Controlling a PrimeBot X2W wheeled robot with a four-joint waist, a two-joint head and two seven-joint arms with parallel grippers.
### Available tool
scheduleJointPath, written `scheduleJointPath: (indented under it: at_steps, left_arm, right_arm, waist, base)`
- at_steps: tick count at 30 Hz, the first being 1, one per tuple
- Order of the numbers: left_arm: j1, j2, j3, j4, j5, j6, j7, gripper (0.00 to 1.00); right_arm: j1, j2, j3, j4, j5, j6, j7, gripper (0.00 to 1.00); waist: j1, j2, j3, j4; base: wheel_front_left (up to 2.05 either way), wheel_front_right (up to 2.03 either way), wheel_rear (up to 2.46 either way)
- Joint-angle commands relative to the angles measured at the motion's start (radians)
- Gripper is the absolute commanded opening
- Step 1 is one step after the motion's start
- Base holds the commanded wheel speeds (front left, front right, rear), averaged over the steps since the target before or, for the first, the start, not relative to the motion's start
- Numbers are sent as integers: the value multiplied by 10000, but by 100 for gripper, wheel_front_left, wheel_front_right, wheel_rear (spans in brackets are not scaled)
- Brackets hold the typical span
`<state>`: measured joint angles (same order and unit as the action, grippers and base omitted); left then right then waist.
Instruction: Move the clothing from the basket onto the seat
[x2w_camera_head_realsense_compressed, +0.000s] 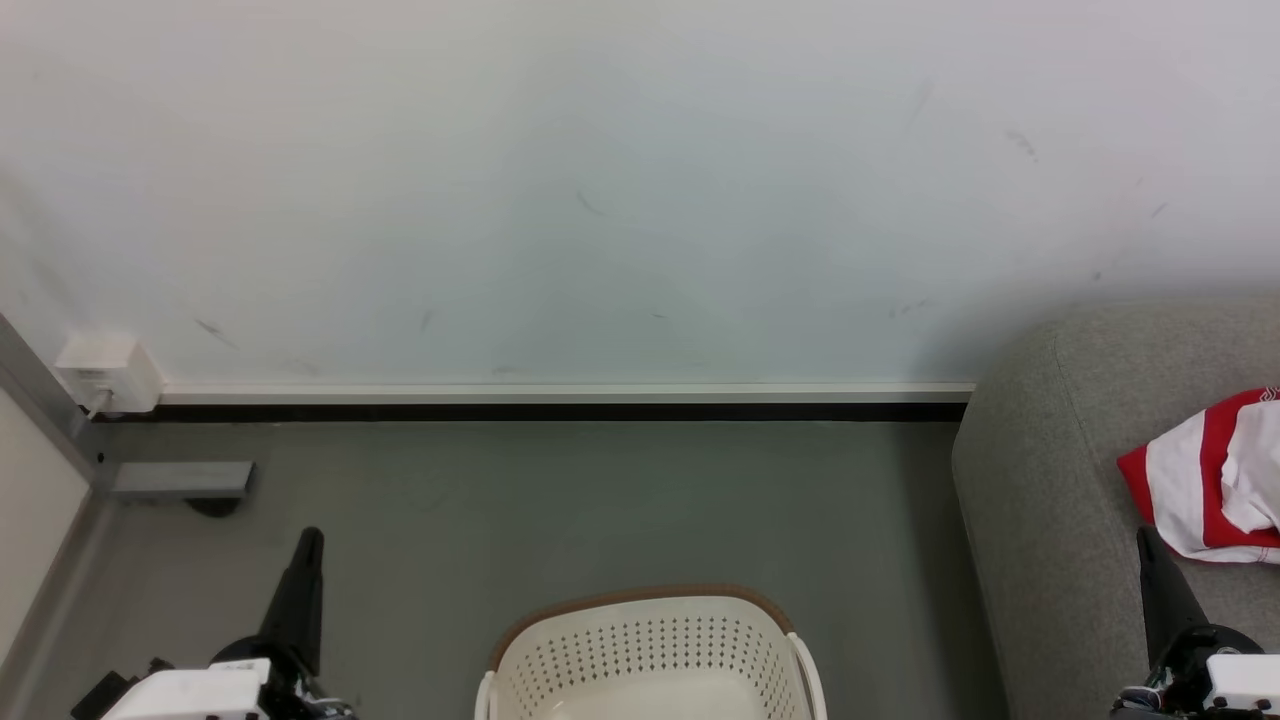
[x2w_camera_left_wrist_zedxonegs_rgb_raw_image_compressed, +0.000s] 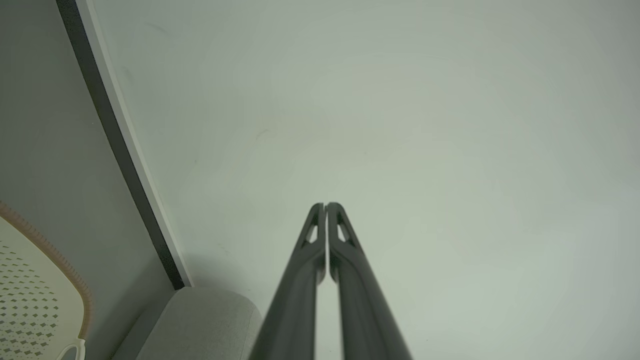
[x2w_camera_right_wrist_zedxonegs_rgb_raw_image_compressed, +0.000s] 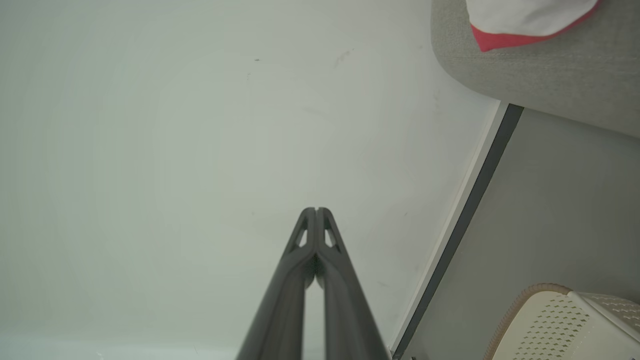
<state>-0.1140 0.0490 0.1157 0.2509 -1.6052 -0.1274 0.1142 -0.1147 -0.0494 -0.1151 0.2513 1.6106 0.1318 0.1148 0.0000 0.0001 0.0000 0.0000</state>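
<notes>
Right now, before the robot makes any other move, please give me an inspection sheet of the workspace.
Surface: grey floor, smooth.
Job's things: red-and-white clothing lies on the grey seat; the basket stands on the floor, with no garment in the part of its inside that shows.
Clutter: grey flat piece on the floor at the left.
Grippers: left gripper shut, holding nothing; right gripper shut, holding nothing.
Cables: perhaps a short lead under the white wall box; too small to tell.
Surroundings: scuffed white wall, skirting.
</notes>
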Motion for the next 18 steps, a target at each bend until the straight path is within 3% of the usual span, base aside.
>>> scheduleJointPath:
  at_steps: [1,18]
  left_arm:
    - [-70,20,18,-19,-111,-56,58,0]
    - [-69,20,16,-16,-111,-56,58,0]
  right_arm:
    - [-56,-6,-41,15,17,-21,40,0]
    - [-56,-7,-42,15,16,-21,41,0]
  waist:
    - [0,-1,0,0]
    - [0,-1,0,0]
  base:
    - [0,0,0]
    - [0,0,0]
